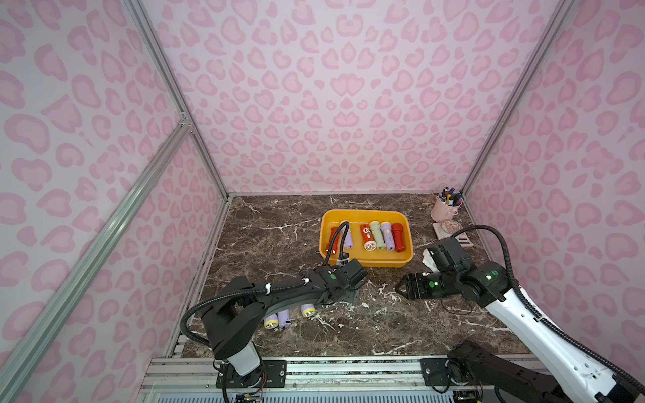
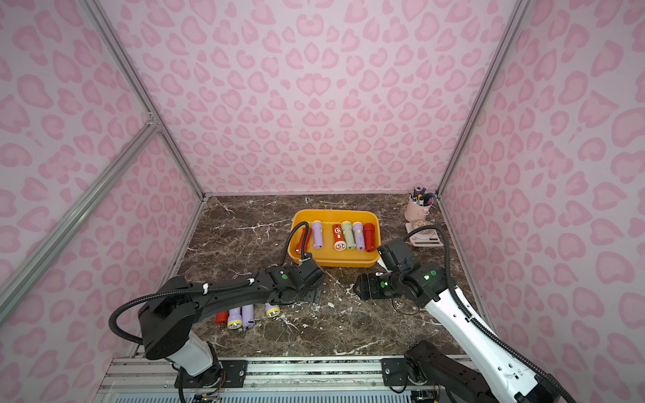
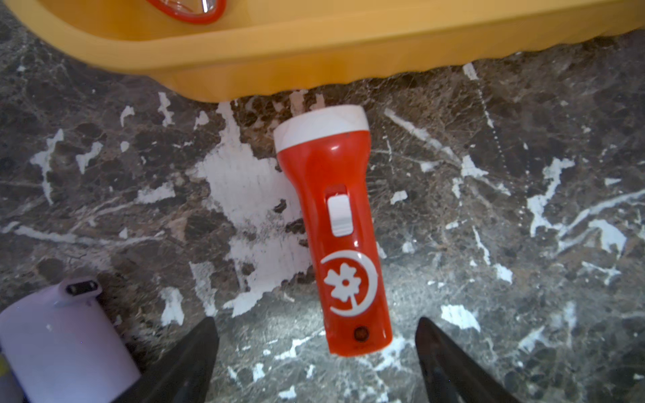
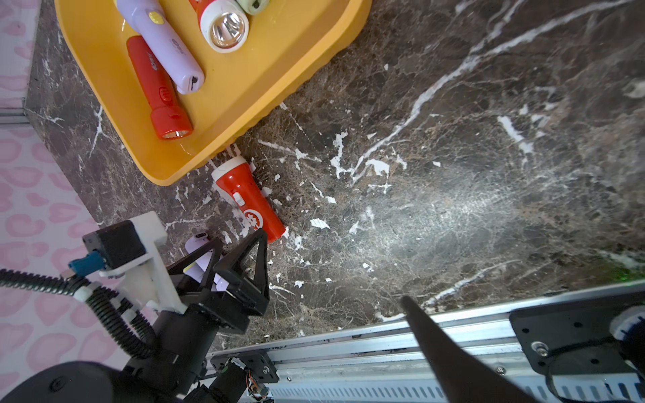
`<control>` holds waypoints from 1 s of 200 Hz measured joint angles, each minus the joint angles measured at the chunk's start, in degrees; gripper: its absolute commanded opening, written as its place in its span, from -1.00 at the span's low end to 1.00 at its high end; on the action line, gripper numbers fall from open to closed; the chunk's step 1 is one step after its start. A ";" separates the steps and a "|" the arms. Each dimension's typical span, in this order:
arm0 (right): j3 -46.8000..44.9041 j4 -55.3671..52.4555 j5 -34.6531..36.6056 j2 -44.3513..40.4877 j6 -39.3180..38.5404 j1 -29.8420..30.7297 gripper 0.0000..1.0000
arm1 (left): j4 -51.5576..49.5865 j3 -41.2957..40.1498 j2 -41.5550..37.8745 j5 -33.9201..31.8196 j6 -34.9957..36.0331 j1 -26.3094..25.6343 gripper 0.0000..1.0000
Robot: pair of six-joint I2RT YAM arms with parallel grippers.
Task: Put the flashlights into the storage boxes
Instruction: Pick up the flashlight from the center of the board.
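A red flashlight point(image 3: 331, 226) with a white head and a white flower mark lies on the marble, head toward the yellow-orange storage box point(image 3: 314, 69). My left gripper point(image 3: 316, 328) is open, and the flashlight's tail lies untouched between its fingertips. The right wrist view shows the same flashlight point(image 4: 247, 195) beside the box's corner point(image 4: 244, 87). In both top views my left wrist hides it. Several flashlights point(image 1: 376, 234) lie in the box point(image 1: 366, 212). More lilac flashlights point(image 1: 284, 319) lie under my left arm. My right gripper point(image 1: 400, 289) hovers open and empty right of the left wrist.
A pink pen cup point(image 1: 444, 207) stands at the back right corner, with a small pink scale point(image 2: 424, 237) in front of it. A lilac flashlight point(image 3: 62, 349) lies close beside my left gripper. A red flashlight point(image 2: 220, 316) lies with the lilac ones point(image 2: 241, 315). Metal rails point(image 4: 349, 349) run along the table's front.
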 measured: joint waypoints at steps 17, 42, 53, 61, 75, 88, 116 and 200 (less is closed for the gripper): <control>-0.15 -0.07 0.68 -1.68 0.57 0.00 0.51 | 0.90 0.81 1.62 -0.09 0.00 0.00 0.79; -0.17 -0.83 1.70 -2.78 1.46 0.00 0.51 | 2.19 0.87 3.21 0.11 0.04 0.00 0.73; -0.17 -1.20 2.08 -3.02 1.49 0.00 0.51 | 2.95 0.74 3.76 0.37 0.04 0.00 0.67; -0.17 -1.40 2.10 -3.15 1.53 0.00 0.51 | 3.54 0.63 4.22 0.55 0.04 0.00 0.63; -0.11 -1.68 2.95 -3.17 1.84 0.00 0.51 | 4.35 0.63 5.18 1.01 0.28 0.00 0.58; 0.33 -2.19 2.97 -2.95 1.86 0.00 0.51 | 5.03 0.66 6.12 1.51 0.44 0.04 0.49; 1.01 -2.32 3.23 -2.32 1.86 -0.07 0.51 | 5.77 0.76 7.58 2.34 1.44 0.44 0.33; 1.64 -2.56 3.58 -0.70 1.81 -0.79 0.51 | 7.04 0.61 8.46 4.44 2.56 1.27 -0.17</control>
